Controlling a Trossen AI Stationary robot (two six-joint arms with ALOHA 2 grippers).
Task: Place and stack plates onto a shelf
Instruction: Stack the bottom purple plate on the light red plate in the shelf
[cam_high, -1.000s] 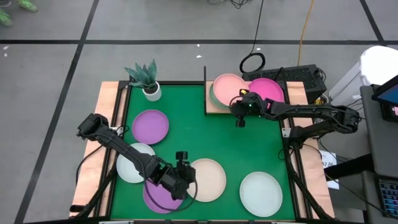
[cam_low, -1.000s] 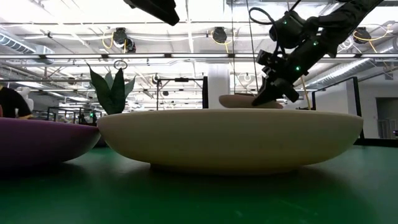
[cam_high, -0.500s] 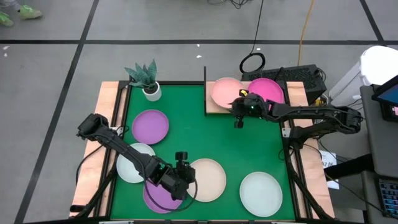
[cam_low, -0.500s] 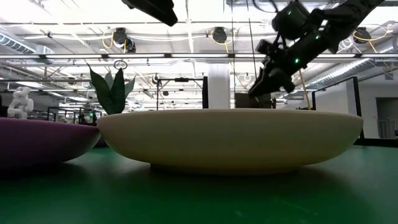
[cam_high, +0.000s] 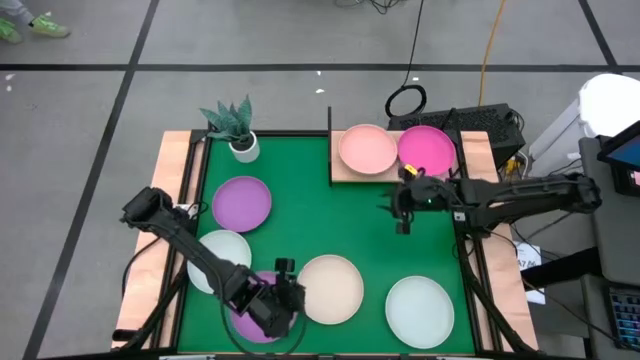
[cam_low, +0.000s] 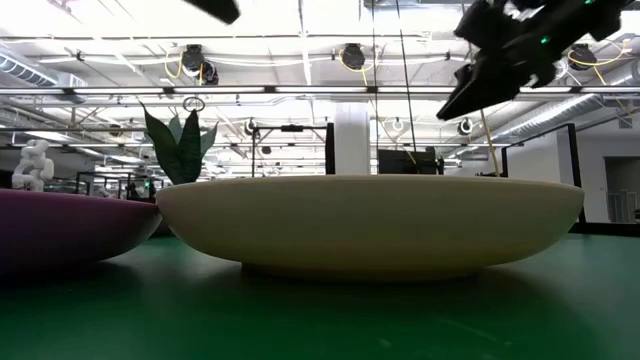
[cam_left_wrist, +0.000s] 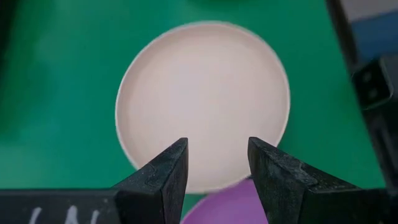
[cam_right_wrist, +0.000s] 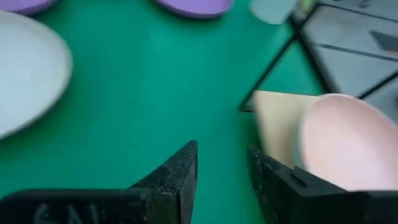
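On the light-wood shelf (cam_high: 347, 176) at the far right lie a salmon pink plate (cam_high: 367, 148) and a hot pink plate (cam_high: 427, 148). My right gripper (cam_high: 398, 208) hovers open over the green mat just in front of the shelf, holding nothing (cam_right_wrist: 222, 149). My left gripper (cam_high: 292, 298) is open at the near edge, above a purple plate (cam_high: 248, 318), with the cream plate (cam_left_wrist: 202, 99) just beyond its fingertips (cam_left_wrist: 217, 146). A second purple plate (cam_high: 241, 203), a pale mint plate (cam_high: 218, 262) and a whitish plate (cam_high: 420, 311) lie flat on the mat.
A small white plant pot (cam_high: 243, 146) stands at the mat's far left corner. A thin black post (cam_high: 329, 125) rises at the shelf's far left corner. Wooden strips (cam_high: 170, 200) edge the mat. Bare green mat (cam_high: 320, 215) lies in the middle.
My right gripper has let go of the salmon pink plate, which it was holding tilted over the shelf and which now lies flat there. The gripper has then risen and drawn back toward the near edge and a little right. My left gripper has shifted slightly toward the near edge.
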